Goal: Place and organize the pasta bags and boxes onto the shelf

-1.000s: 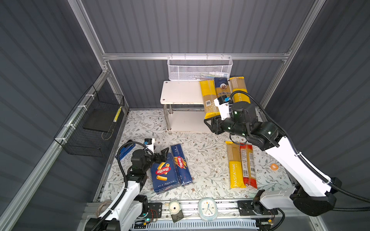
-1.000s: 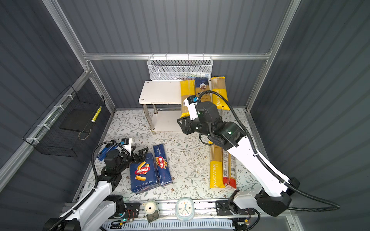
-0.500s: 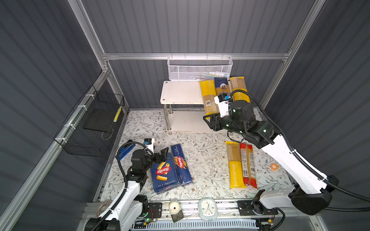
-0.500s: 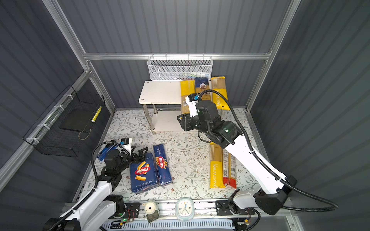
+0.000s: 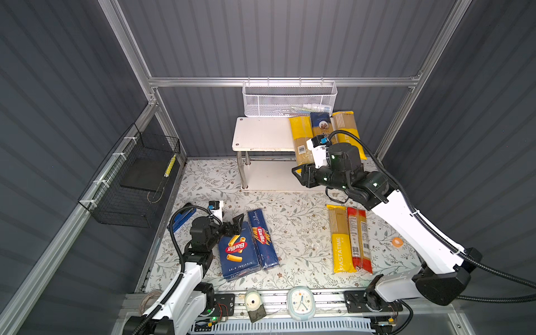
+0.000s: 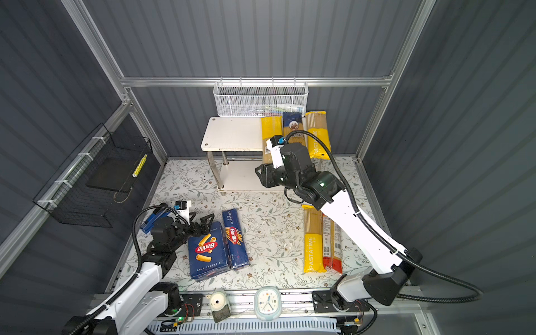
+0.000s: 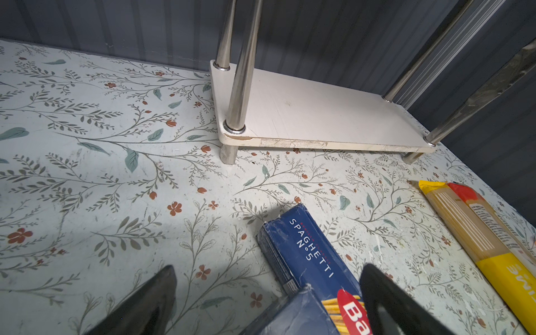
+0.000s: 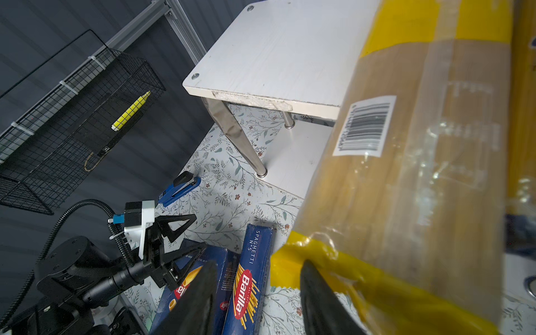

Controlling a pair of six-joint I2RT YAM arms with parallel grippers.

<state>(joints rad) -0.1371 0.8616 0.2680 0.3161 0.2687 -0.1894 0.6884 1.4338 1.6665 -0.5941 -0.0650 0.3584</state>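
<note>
The white shelf (image 5: 261, 133) carries three bags on the right of its top board: plain yellow with barcode (image 5: 301, 136), dark blue (image 5: 319, 124) and yellow PASTATIME (image 5: 346, 130). My right gripper (image 5: 298, 175) (image 8: 255, 290) stands open at the barcode bag's (image 8: 391, 174) overhanging near end, with one finger beside that end and nothing between the fingers. On the floor lie the rigatoni box (image 5: 237, 252), the spaghetti box (image 5: 262, 237), a yellow bag (image 5: 340, 237) and a red bag (image 5: 359, 237). My left gripper (image 5: 236, 224) (image 7: 266, 295) hangs open over the rigatoni box's far end.
A white mesh basket (image 5: 290, 98) hangs on the back wall above the shelf. A black wire basket (image 5: 130, 179) with a yellow marker is fixed to the left wall. A blue stapler (image 5: 182, 216) lies near my left arm. A clock (image 5: 301, 298) sits at the front rail.
My right gripper has shifted slightly left and toward the shelf, staying at the barcode bag's near end. The left arm has not moved.
</note>
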